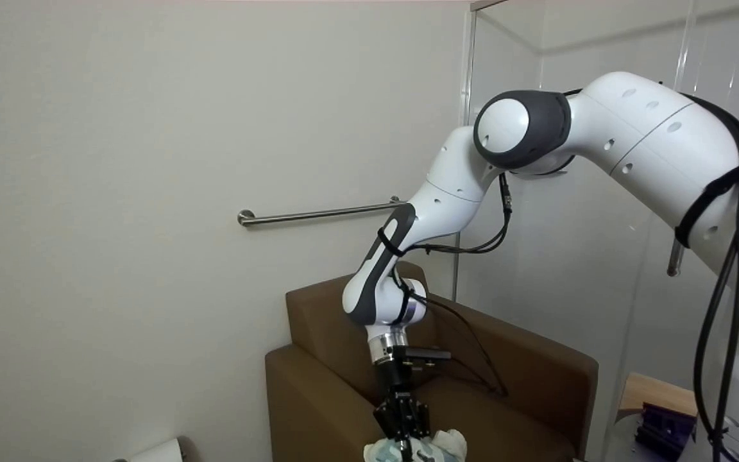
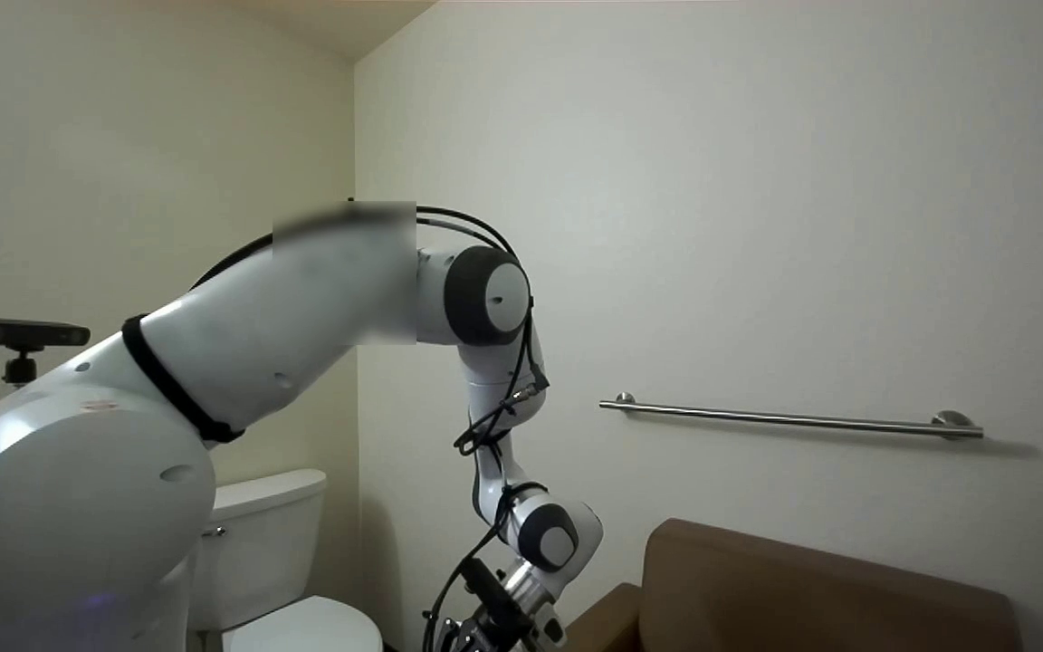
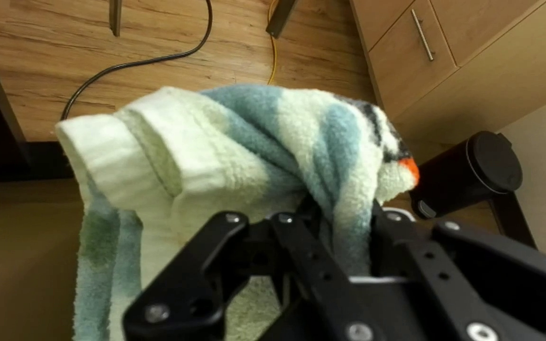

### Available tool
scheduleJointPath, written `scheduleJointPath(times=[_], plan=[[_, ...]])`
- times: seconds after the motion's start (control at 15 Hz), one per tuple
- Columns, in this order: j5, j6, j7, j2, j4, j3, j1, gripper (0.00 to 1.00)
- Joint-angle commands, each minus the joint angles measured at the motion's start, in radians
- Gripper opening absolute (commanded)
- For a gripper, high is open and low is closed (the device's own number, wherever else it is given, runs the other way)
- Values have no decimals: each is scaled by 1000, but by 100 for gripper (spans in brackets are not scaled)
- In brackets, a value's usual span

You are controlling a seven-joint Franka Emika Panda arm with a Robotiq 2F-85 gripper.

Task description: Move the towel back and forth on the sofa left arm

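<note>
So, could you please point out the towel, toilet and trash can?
Towel (image 3: 249,156), in the wrist view: upper folds.
Toilet (image 2: 261,552), in an exterior view: tank front.
Trash can (image 3: 457,177), in the wrist view: side.

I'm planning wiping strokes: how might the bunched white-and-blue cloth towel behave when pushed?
The towel will probably flop and crumple, given its loose folds. Its fuzzy pile may drag rather than glide. Cloth outside the black gripper might trail.

Bathroom, white toilet (image 2: 263,554), wall bar (image 2: 791,417) (metal)
</note>
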Motion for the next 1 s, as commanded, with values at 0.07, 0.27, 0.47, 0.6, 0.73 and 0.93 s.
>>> scheduleJointPath(times=[0.07,0.27,0.47,0.6,0.73,0.93], plan=[[-56,-28,6,54,138,-31,31,9],[-88,-39,9,122,287,-38,43,9],[-113,-65,10,187,429,-38,52,9],[-129,-87,12,228,522,-38,58,9],[-142,-106,16,270,619,-41,64,9],[-160,-146,20,329,778,-41,71,9]])
